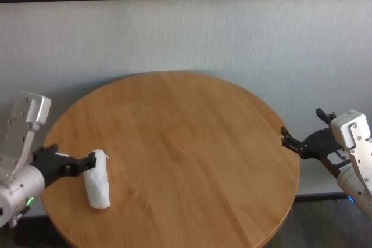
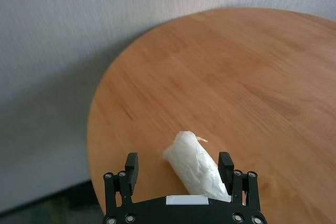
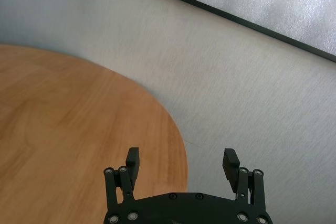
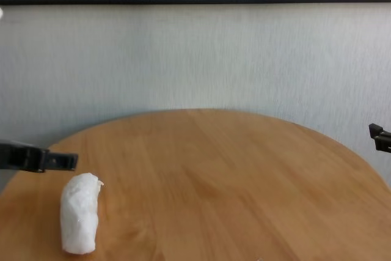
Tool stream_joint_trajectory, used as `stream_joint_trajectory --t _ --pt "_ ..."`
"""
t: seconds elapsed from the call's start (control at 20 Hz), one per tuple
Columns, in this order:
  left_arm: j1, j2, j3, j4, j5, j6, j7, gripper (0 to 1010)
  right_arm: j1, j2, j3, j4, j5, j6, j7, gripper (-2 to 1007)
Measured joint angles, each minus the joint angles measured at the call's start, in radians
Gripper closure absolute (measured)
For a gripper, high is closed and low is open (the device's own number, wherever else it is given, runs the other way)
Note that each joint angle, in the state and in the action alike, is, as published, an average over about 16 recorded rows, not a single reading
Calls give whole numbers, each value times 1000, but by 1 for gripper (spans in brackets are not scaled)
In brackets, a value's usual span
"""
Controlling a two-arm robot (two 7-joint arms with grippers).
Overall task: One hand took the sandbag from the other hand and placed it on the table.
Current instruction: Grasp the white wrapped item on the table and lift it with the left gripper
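Note:
The white sandbag (image 1: 97, 187) lies on the round wooden table (image 1: 186, 143) near its left edge. It also shows in the chest view (image 4: 79, 213). My left gripper (image 1: 75, 158), on the wrist with the green ring, is open and hovers just behind the bag's far end. In the left wrist view the sandbag (image 2: 198, 167) lies between the spread fingers (image 2: 131, 162), close to one of them, and is not gripped. My right gripper (image 1: 301, 129), on the arm with the blue ring, is open and empty beside the table's right edge. It is also open in its own wrist view (image 3: 181, 161).
A pale grey wall (image 1: 186, 33) with a dark horizontal strip stands behind the table. The table's curved edge (image 3: 181, 145) runs below the right gripper. The bare table top (image 4: 232, 181) stretches between the two arms.

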Motion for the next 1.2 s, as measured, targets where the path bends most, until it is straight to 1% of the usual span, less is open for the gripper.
stream_joint_trajectory --t 0.15,0.25,0.3,0.4,0.5,0.65,0.95,1.2 --pt "-3 -38 -24 -8 -41 91 22 8 0 0 0 0 0 0 0 4" --pt "-7 -62 -36 -9 -61 140 35 8 0 0 0 0 0 0 0 4" --pt "-9 -73 -40 -8 -67 158 42 8 0 0 0 0 0 0 0 4" --pt "-13 -91 -45 -5 -74 185 50 8 0 0 0 0 0 0 0 4" --pt "-15 -104 -46 -2 -77 202 52 8 0 0 0 0 0 0 0 4" --pt "-15 -117 -46 -3 -78 218 48 8 0 0 0 0 0 0 0 4" --pt "-7 -131 -46 -12 -79 246 40 8 0 0 0 0 0 0 0 4" --pt "-3 -147 -50 -12 -78 287 50 8 0 0 0 0 0 0 0 4"
